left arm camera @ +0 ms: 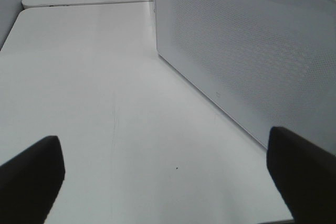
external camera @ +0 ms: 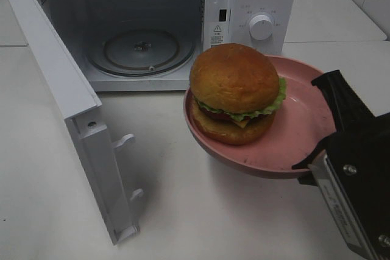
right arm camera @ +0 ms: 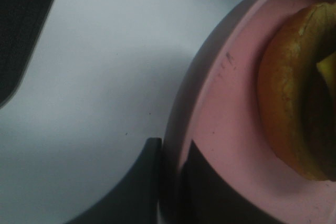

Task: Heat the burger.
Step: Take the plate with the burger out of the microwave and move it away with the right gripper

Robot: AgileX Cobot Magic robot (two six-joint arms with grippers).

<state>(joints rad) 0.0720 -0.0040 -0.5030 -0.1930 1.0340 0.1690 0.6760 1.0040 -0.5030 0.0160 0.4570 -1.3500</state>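
Before the open white microwave [external camera: 183, 22], the tall burger with its glossy golden-brown bun, green lettuce frill and yellow cheese [external camera: 234, 92] sits on a round pink plate [external camera: 298, 126], which the right gripper [right arm camera: 170, 182] pinches by the rim and appears to hold tilted off the white table [external camera: 201, 211]. Carrying it in well probably means levelling the plate so the burger cannot slide, then steering it between the swung-out door [external camera: 73, 114] and the cavity edge onto the glass turntable [external camera: 140, 50]. Meanwhile the left gripper [left arm camera: 168, 174] hangs wide apart and empty beside the microwave's open door.

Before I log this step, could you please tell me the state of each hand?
Left hand: open, holding nothing.
Right hand: shut on the rim of the plate carrying the burger.
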